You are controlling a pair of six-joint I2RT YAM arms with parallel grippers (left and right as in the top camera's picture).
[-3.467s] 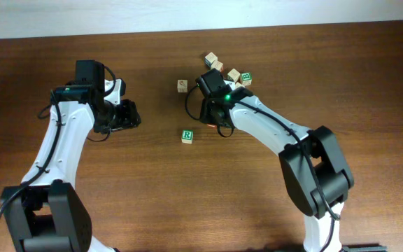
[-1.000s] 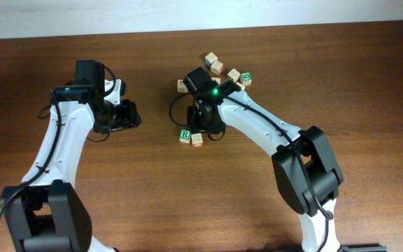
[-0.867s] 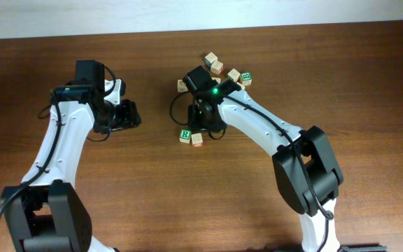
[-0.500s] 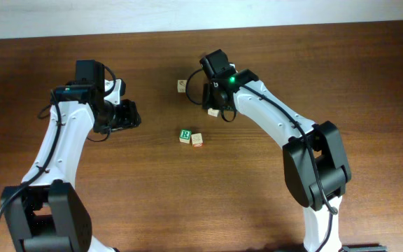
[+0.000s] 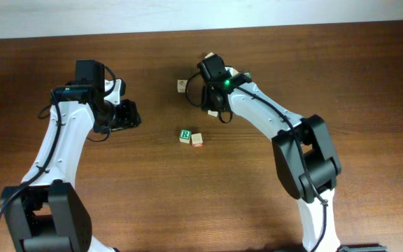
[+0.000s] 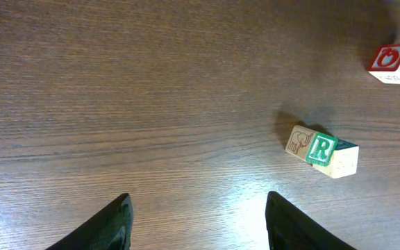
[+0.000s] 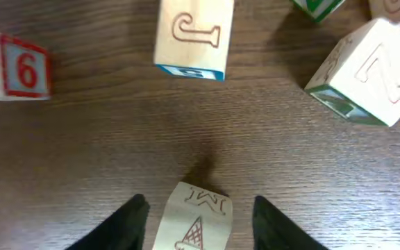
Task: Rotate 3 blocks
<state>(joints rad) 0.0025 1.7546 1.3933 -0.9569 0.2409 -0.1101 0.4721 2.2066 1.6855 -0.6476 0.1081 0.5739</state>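
The green "R" block (image 5: 185, 135) (image 6: 323, 151) and a red-faced block (image 5: 197, 139) sit side by side, touching, mid-table. A pale block with a faint letter (image 5: 181, 85) lies apart at the back. My right gripper (image 5: 214, 108) (image 7: 198, 226) hangs at the back beside the block cluster. It is open, and a pale block marked "M" with an ice-cream cone (image 7: 196, 222) stands between its fingers with a gap on each side. My left gripper (image 5: 122, 115) (image 6: 200, 229) is open over bare wood, left of the "R" block, holding nothing.
Round the right gripper lie a "J" block (image 7: 192, 35), a block with a red "6" (image 7: 16, 66), a "Z" block (image 7: 367, 69) and a green-marked one (image 7: 318, 5). The right arm hides much of this cluster (image 5: 238, 75) from above. A red-marked block (image 6: 391, 61) lies far right in the left wrist view.
My right gripper has pulled away from the "R" and red-faced blocks and moved back to the cluster, leaving those two side by side. The left arm has not moved.
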